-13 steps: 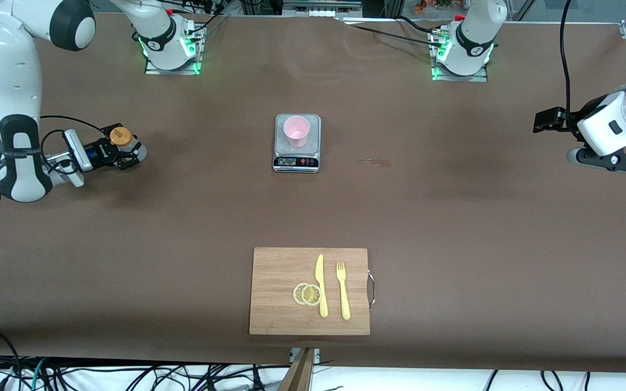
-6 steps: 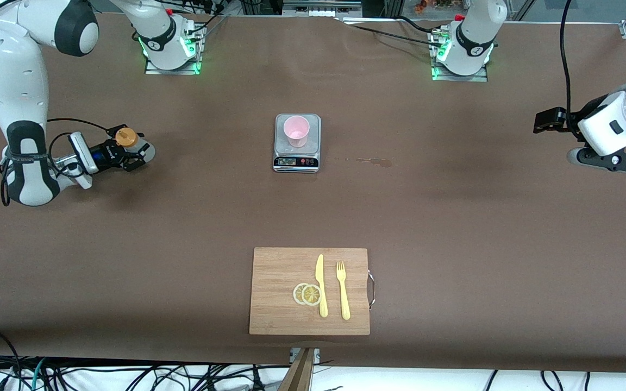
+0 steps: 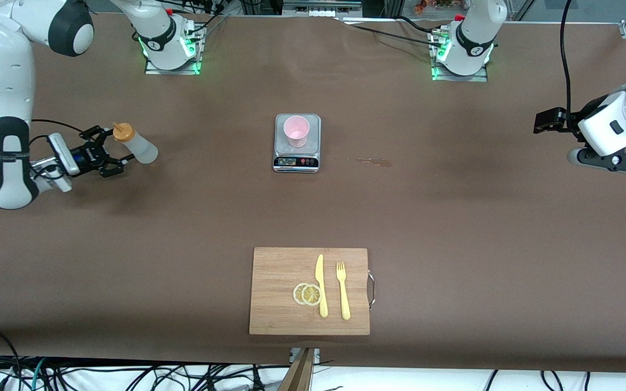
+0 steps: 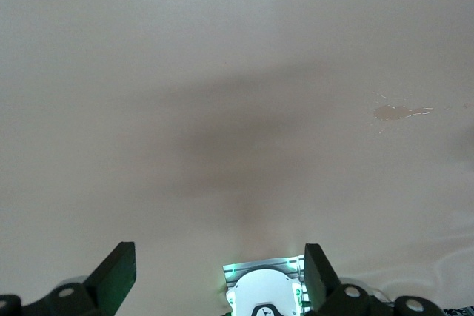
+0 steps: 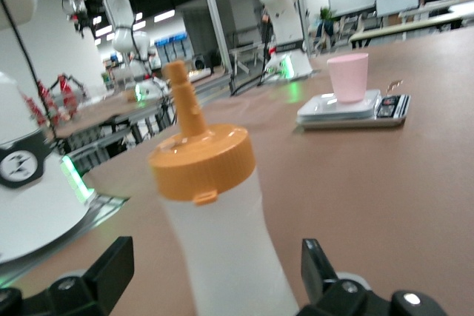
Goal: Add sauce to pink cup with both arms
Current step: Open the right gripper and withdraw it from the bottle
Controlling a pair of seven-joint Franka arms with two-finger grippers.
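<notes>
The sauce bottle (image 3: pixel 138 147), whitish with an orange nozzle cap, stands on the brown table toward the right arm's end. My right gripper (image 3: pixel 113 154) is open just beside it, toward the table's end, holding nothing. In the right wrist view the bottle (image 5: pixel 222 220) stands between the spread fingers (image 5: pixel 111 271) without touching them. The pink cup (image 3: pixel 296 131) stands on a small kitchen scale (image 3: pixel 297 161) at mid-table; it also shows in the right wrist view (image 5: pixel 348 77). My left gripper (image 3: pixel 612 161) waits open and empty over the left arm's end of the table.
A wooden cutting board (image 3: pixel 280 315) with a yellow knife (image 3: pixel 321 285), a fork (image 3: pixel 343 290) and lemon slices (image 3: pixel 307 294) lies nearer the front camera. A small sauce stain (image 3: pixel 375 161) marks the table beside the scale. Two green-lit arm bases (image 3: pixel 170 49) stand along the table's edge.
My right gripper has let go of the sauce bottle and drawn back toward the right arm's end. The bottle now stands free on the table. The left arm has not moved.
</notes>
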